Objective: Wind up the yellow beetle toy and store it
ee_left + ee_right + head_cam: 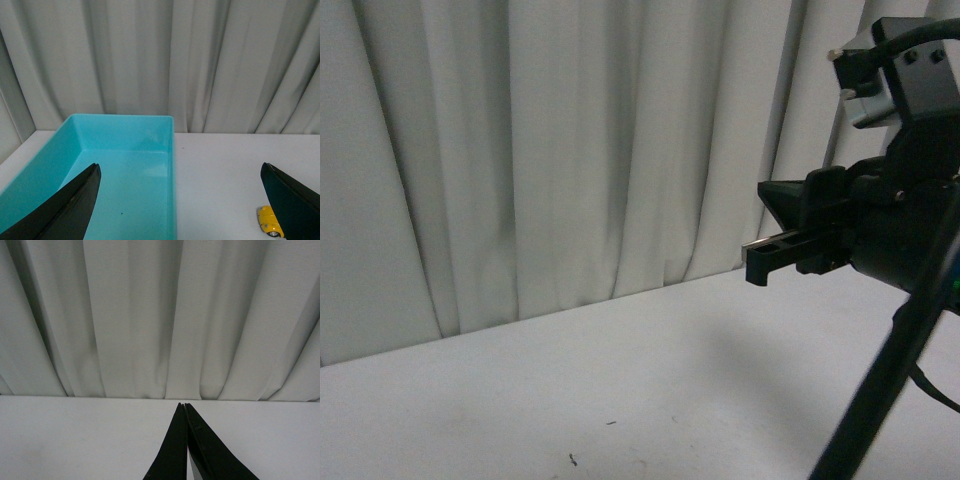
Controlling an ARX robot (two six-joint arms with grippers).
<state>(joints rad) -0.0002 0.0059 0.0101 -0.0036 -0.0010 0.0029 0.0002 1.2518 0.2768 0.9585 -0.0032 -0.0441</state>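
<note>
Front: R gripper (758, 262) hung above white table (570, 380). L wrist: L gripper (180, 170) spread wide over table; yellow beetle toy (269, 221) sat on table, outside teal bin (120, 117). R wrist: R gripper clenched, empty, above table.

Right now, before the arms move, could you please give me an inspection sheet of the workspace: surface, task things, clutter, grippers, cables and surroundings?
Surface: white table, with a few small dark specks.
Job's things: yellow beetle toy on the table, outside the turquoise bin and apart from it, partly hidden by a left gripper finger. The visible part of the bin holds nothing.
Clutter: nothing seen.
Grippers: left gripper open wide, holding nothing. Right gripper shut, nothing seen between its fingers.
Cables: black cable on the right arm.
Surroundings: pale pleated curtain behind the table.
</note>
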